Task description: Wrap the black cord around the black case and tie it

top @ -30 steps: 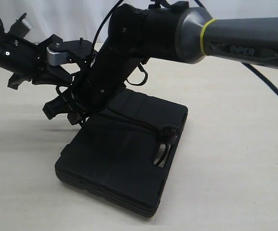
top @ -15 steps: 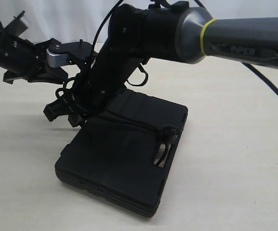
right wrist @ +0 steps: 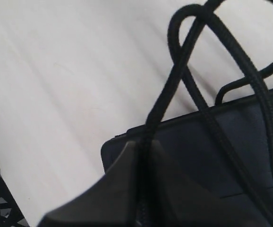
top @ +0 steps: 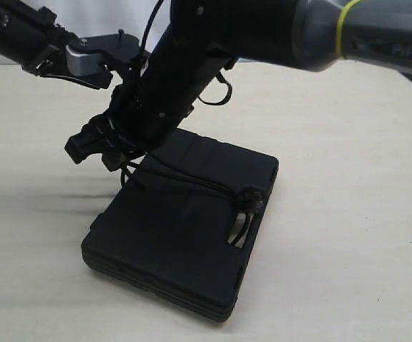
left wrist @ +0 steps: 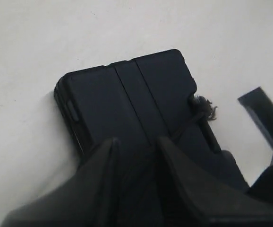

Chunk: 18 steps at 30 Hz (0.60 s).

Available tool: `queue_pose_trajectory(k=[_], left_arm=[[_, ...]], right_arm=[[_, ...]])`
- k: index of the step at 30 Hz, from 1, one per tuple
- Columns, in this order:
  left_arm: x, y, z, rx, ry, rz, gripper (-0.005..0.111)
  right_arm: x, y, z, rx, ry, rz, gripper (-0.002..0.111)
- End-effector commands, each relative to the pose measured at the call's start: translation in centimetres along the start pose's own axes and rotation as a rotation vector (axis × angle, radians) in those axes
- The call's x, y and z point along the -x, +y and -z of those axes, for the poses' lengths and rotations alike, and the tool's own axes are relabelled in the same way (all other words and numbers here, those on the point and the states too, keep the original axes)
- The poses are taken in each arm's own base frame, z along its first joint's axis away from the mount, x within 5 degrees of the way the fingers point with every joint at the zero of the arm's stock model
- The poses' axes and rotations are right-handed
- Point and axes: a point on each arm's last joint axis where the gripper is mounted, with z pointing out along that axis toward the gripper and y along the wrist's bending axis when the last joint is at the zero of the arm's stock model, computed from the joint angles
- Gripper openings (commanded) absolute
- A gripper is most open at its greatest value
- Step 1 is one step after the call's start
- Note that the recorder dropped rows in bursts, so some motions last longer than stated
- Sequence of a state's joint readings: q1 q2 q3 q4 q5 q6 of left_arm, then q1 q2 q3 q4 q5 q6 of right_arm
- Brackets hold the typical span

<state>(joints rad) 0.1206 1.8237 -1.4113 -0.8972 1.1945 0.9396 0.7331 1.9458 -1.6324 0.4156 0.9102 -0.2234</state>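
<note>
The black case [top: 184,242] lies flat on the pale tabletop [top: 348,214], nearest the exterior camera and a little toward 6 o'clock of that view's middle. Its slot handle [top: 240,231] is on the side facing 3 o'clock. The black cord [top: 192,184] crosses the top of the case from the 10 o'clock corner toward 3 o'clock. There its frayed tuft [top: 249,199] sits just beside the handle, and a strand runs down from it to the slot. At the 10 o'clock corner the cord rises off the case into the right claw [top: 95,142], which hangs just above that corner. The right wrist view shows this claw [right wrist: 142,144] closed, its fingertips [right wrist: 127,161] pinching the cord. Loose loops of cord lie beyond them, over the case's edge and the tabletop. Farther back, at 11 o'clock, the left arm [top: 28,39] is raised clear of the case. In the left wrist view the left claw [left wrist: 136,142] has its fingers [left wrist: 103,179] parted with nothing seen gripped, well above the case
</note>
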Motion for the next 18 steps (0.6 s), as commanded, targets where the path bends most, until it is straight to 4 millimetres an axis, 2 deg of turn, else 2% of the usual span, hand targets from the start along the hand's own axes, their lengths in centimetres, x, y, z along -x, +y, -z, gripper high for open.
queue_pose_trajectory(k=[1,4,8,18], left_arm=[[-0.5,-0.9,0.1,0.057,0.124,-0.125,0.025],[-0.9,-1.4,-0.7,0.099,0.223,-0.195,0.025],[-0.6,-2.7,-1.8,0.071,0.243,-0.257,0.025],[-0.3,-4.7,-3.5,0.008,0.267,-0.456,0.025]], right_arm=[[0.2,0.5,2.5,-0.042,-0.033,0.052,0.004],[0.1,0.3,4.1,-0.118,-0.048,0.089,0.004],[0.1,-0.5,5.4,-0.245,-0.055,0.115,0.004],[0.3,-2.4,6.8,-0.5,-0.054,0.183,0.004]])
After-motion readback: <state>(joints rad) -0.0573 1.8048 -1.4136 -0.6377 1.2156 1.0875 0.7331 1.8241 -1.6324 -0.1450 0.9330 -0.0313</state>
